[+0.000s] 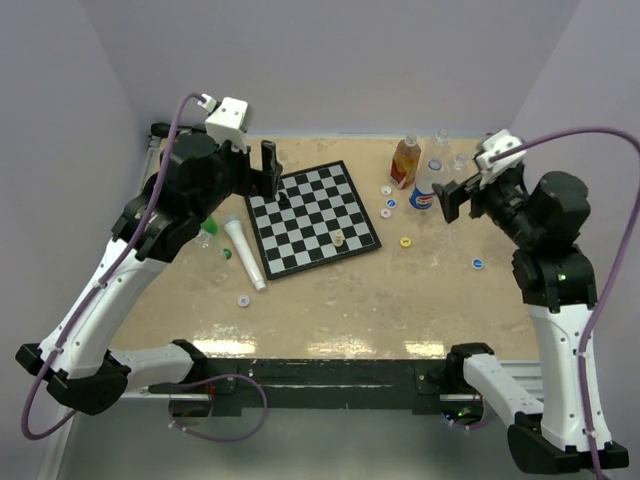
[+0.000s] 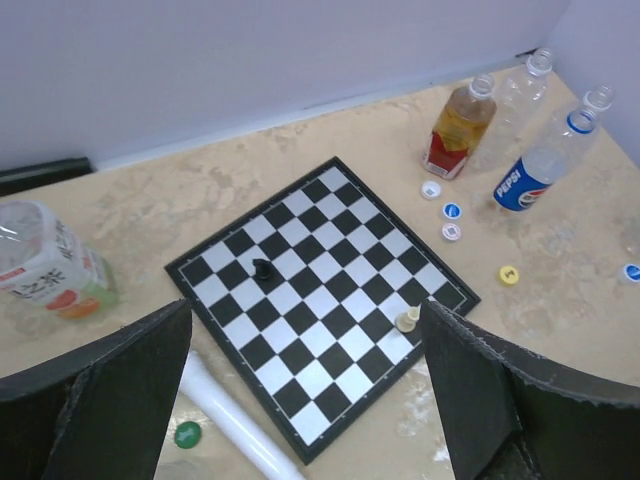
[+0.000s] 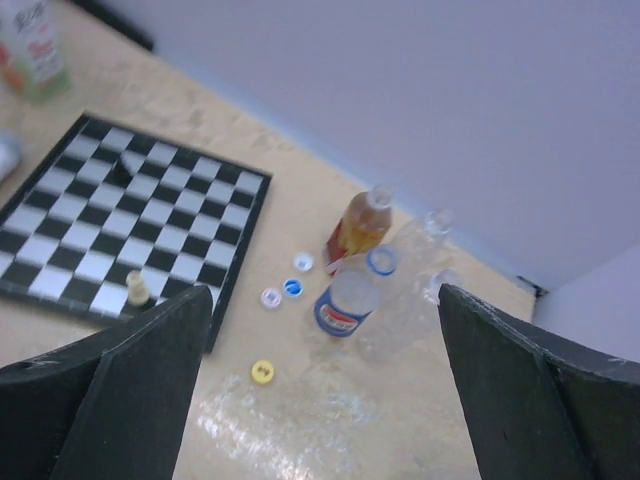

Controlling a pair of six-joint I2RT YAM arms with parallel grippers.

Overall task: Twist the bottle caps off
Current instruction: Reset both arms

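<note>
Bottle caps (image 2: 451, 211) loose nr blue "PEPSI"-label bottle (image 2: 527, 182), beside chessboard (image 2: 300, 332).

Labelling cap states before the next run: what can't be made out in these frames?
Green bottle: cut by the left edge in left wrist view, under the left arm from the top; neck unclear.
Clear bottles: blurred in right wrist view.
White tube: ends hidden by a finger and the bottom edge, left wrist.

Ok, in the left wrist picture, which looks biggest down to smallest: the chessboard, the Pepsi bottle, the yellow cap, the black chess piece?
1. chessboard
2. Pepsi bottle
3. black chess piece and yellow cap: both tiny and about alike, too close to rank.
</note>
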